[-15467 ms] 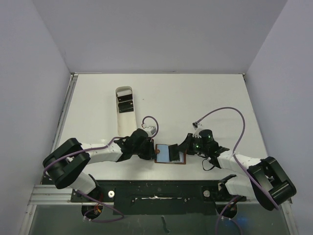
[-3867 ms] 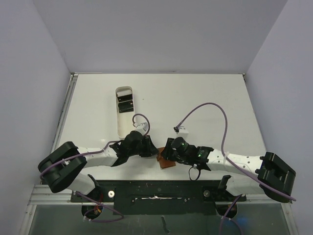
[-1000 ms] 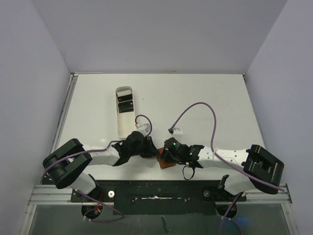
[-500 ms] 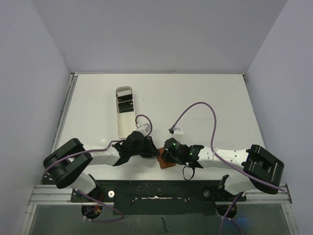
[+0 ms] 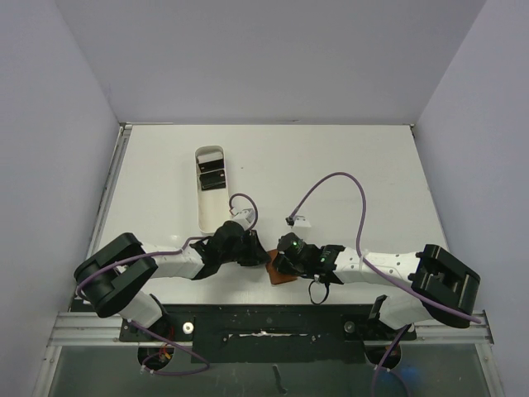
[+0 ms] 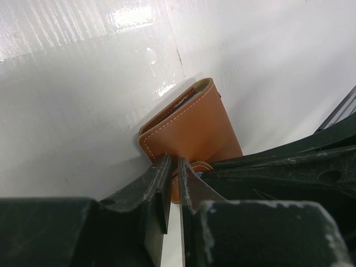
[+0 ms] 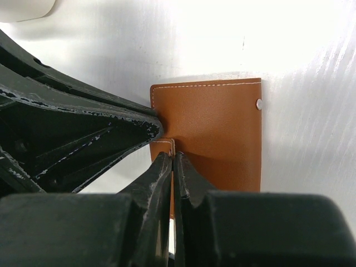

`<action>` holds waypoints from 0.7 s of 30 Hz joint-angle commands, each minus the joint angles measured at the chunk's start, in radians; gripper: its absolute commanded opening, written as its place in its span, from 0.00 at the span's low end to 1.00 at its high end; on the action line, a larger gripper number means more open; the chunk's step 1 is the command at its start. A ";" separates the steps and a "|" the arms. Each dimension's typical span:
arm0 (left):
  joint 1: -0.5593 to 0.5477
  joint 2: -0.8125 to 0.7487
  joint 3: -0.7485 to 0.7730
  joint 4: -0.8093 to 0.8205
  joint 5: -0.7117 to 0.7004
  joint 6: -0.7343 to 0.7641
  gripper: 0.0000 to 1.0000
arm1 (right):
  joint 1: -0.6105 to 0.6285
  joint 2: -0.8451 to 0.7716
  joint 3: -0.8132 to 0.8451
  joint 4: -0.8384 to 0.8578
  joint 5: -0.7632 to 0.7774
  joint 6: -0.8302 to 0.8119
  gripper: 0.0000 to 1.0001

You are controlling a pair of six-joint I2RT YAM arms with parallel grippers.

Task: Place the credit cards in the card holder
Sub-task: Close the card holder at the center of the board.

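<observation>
The card holder (image 5: 283, 276) is a brown leather wallet, folded shut on the table between the two arms; no card shows in it. In the left wrist view it (image 6: 194, 125) lies just ahead of my left gripper (image 6: 171, 162), whose jaws are pinched on its near edge. In the right wrist view my right gripper (image 7: 173, 157) is shut on the little closure tab (image 7: 163, 146) at the wallet's (image 7: 222, 128) near side. From above, both grippers (image 5: 263, 259) (image 5: 278, 265) meet at the wallet. Two dark credit cards (image 5: 212, 176) lie in the white tray.
The long white oval tray (image 5: 207, 211) stands behind the left arm. The right arm's own purple cable arcs over the table to the small white camera mount on its wrist. The dark rail at the near table edge (image 5: 264, 318) is close in front of the wallet.
Over fifteen seconds the wallet went from lying open, blue pockets up, to folded shut, and both grippers closed in on it. In the last second nothing has visibly moved.
</observation>
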 commanded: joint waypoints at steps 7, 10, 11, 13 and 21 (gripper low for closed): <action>0.005 0.016 0.024 0.000 -0.012 0.029 0.10 | -0.003 -0.020 -0.031 0.001 0.045 0.032 0.00; 0.006 0.017 0.024 -0.001 -0.014 0.029 0.10 | -0.008 -0.022 -0.047 0.013 0.037 0.042 0.00; 0.006 0.017 0.024 0.000 -0.015 0.029 0.10 | -0.008 -0.024 -0.052 0.017 0.037 0.046 0.00; 0.005 0.017 0.024 -0.002 -0.016 0.029 0.10 | -0.010 -0.031 -0.065 0.025 0.035 0.054 0.00; 0.005 0.031 0.024 -0.003 -0.019 0.032 0.10 | -0.036 -0.053 -0.123 0.057 0.015 0.081 0.00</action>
